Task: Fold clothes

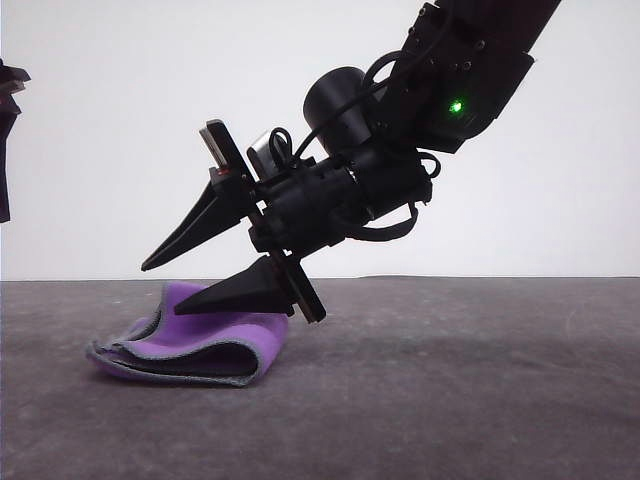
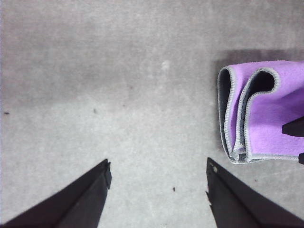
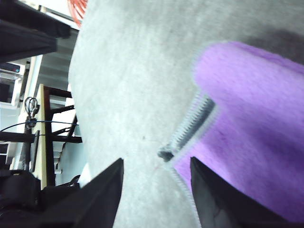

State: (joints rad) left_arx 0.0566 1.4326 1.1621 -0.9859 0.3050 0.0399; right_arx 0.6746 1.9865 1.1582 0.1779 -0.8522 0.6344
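A grey table [image 1: 480, 380] with a matte, faintly mottled surface runs back to a plain white wall [image 1: 100, 140]. Off past the table's edge, the right wrist view catches dark furniture [image 3: 52, 137] with cables [image 3: 28, 114] and orange coils [image 3: 78, 9]

Front view: bright even light, white backdrop near blown out, arm almost silhouetted (green LED glows). Soft shadow under cloth [image 1: 190, 345]. Left wrist view sharp, dark shadow band behind cloth. Right wrist view soft, blurred, cloth edging smeared.
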